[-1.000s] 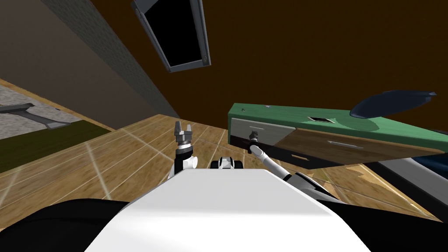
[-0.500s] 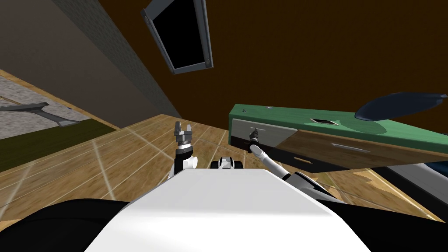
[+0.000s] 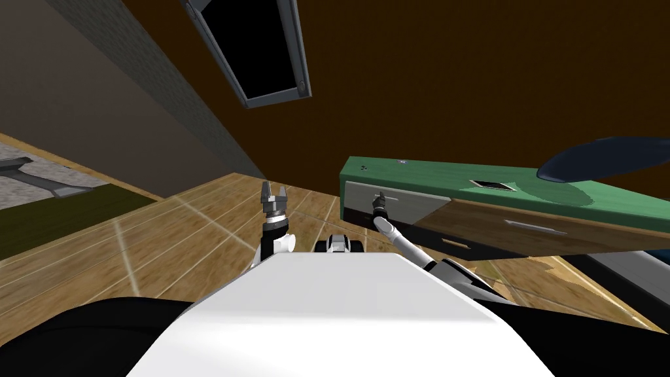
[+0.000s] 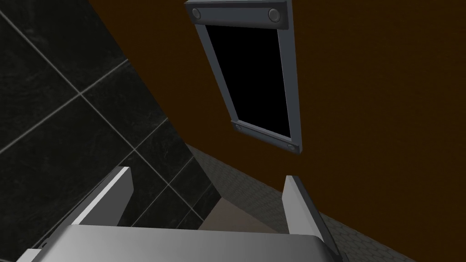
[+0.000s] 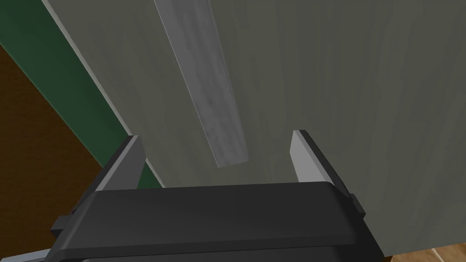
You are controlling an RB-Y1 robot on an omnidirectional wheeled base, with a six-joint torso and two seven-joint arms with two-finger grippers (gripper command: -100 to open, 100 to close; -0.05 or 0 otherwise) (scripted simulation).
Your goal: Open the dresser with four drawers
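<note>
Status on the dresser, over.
Right end effector open, lined up on grey drawer handle, not clamped. Left end effector open, idle above the floor. Nothing blocking the drawer front.

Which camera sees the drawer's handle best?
The right wrist view: the grey handle runs big and close, between the fingers of the open right gripper. The head view shows it tiny on the grey drawer front. The left wrist camera faces away.
</note>
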